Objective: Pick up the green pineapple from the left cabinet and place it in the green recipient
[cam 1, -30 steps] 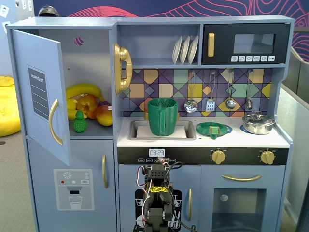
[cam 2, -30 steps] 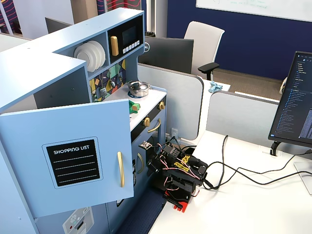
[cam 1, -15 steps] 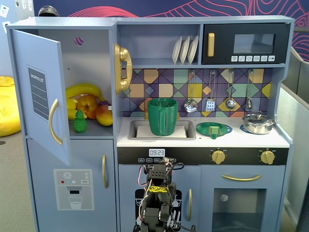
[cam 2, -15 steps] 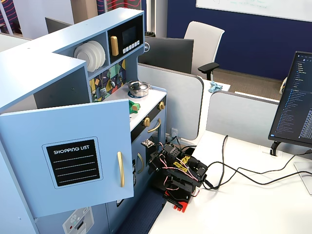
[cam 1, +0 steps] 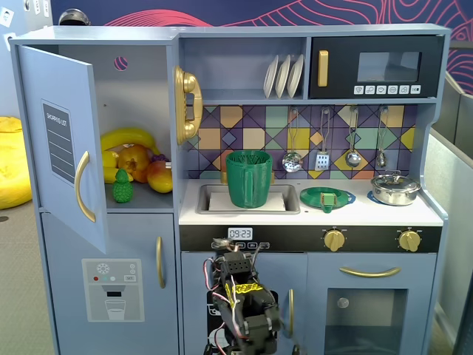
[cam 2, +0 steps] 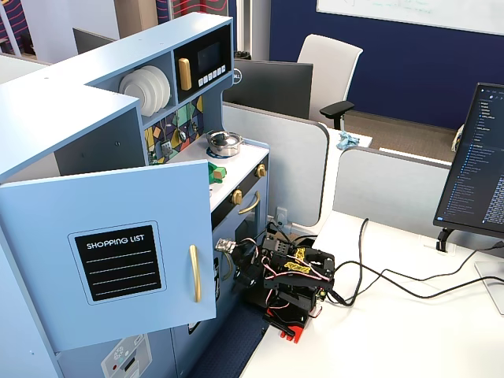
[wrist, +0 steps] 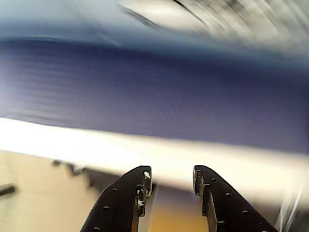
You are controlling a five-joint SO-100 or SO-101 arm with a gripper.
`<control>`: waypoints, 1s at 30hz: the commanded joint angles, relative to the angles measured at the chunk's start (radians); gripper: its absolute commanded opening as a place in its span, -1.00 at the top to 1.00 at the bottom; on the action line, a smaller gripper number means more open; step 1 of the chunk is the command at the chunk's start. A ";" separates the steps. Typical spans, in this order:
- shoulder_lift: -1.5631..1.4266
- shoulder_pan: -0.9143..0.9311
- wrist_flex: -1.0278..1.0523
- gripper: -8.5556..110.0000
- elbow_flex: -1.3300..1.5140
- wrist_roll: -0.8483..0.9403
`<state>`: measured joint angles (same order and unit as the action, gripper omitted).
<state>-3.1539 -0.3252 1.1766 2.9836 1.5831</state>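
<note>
The green pineapple [cam 1: 123, 186] stands upright on the shelf of the left cabinet [cam 1: 140, 81], at the front, just behind the edge of the open door [cam 1: 63, 140]. The green recipient [cam 1: 249, 178] stands in the sink, to the right of that shelf. The arm [cam 1: 242, 299] is folded low in front of the kitchen's lower doors, well below both. In the wrist view, which is blurred, my gripper [wrist: 171, 175] is open with nothing between its black fingers [wrist: 137, 186]. In the side fixed view the door [cam 2: 118, 252] hides the pineapple, and the arm [cam 2: 291, 272] sits on the white desk.
A yellow banana [cam 1: 129, 137] and orange-red fruits [cam 1: 139, 161] lie behind the pineapple. A flat green dish [cam 1: 327, 197] and a steel pot [cam 1: 394, 188] sit on the counter right of the sink. Cables [cam 2: 378, 276] run over the desk, with a monitor [cam 2: 476, 169] at the right.
The arm has lifted and turned. Its gripper end has swung up and toward the kitchen front. The pineapple and the recipient have not moved.
</note>
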 commanded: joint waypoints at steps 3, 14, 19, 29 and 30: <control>0.072 -0.156 -0.311 0.86 -0.129 0.083; 0.267 -0.333 -0.726 0.83 -0.373 0.130; 0.325 -0.353 -0.785 0.54 -0.474 0.086; 0.494 -0.413 -1.042 0.33 -0.583 0.052; 0.517 -0.420 -1.077 0.34 -0.592 0.043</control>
<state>-2.7029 -0.7148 0.1948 2.5050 1.6598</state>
